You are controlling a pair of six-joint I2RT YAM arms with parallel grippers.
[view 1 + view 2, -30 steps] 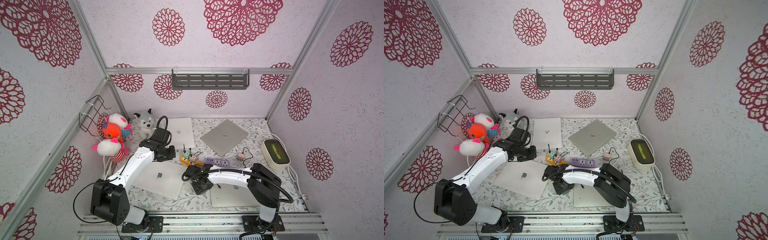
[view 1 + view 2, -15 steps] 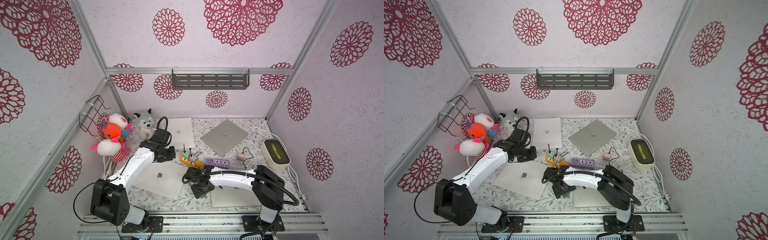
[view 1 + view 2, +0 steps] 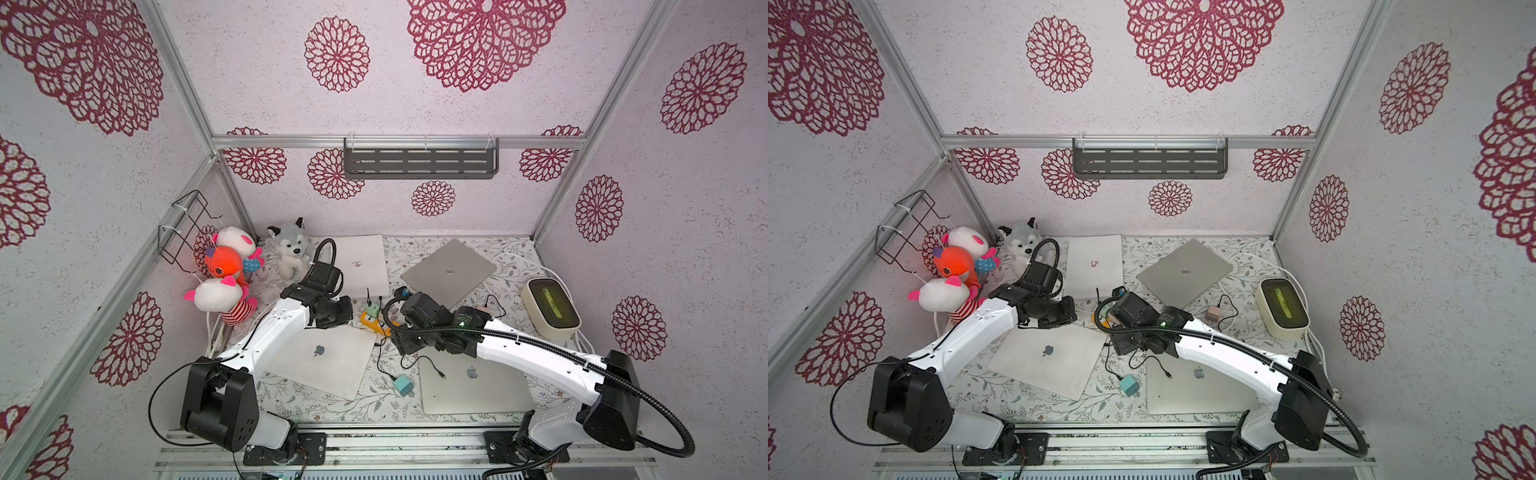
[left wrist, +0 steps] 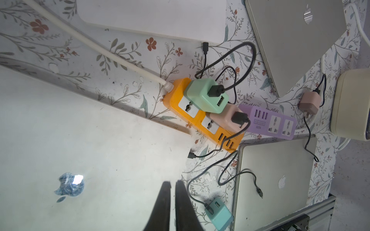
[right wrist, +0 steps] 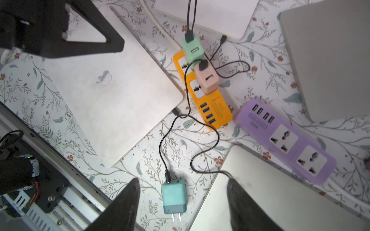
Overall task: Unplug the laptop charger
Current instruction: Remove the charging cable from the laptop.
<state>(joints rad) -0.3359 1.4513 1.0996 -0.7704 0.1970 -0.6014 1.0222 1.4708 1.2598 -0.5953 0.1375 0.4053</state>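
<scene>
The teal laptop charger [image 5: 174, 197] lies flat on the floral table between two closed laptops, its two prongs bare and in no socket. It also shows in both top views [image 3: 402, 385] [image 3: 1129, 385]. A black cable runs from it onto the right front laptop. My right gripper [image 5: 182, 181] hangs open above the charger, its fingers well apart on either side and touching nothing. My left gripper [image 4: 172, 182] is shut and empty over the left front laptop. The orange power strip [image 4: 218, 136] holds a green charger [image 4: 204, 96] and a pink charger [image 4: 224, 118].
A purple power strip [image 5: 284, 136] lies beside the orange one. A second laptop [image 3: 469, 386] is at the front right, and two more [image 3: 361, 262] [image 3: 449, 270] are at the back. A cream device [image 3: 550, 307] stands at the right and plush toys [image 3: 224, 270] at the left. Loose cables cross the middle.
My right gripper has opened, let go of the teal charger and drawn up and back from the front of the table. The left arm has stayed still.
</scene>
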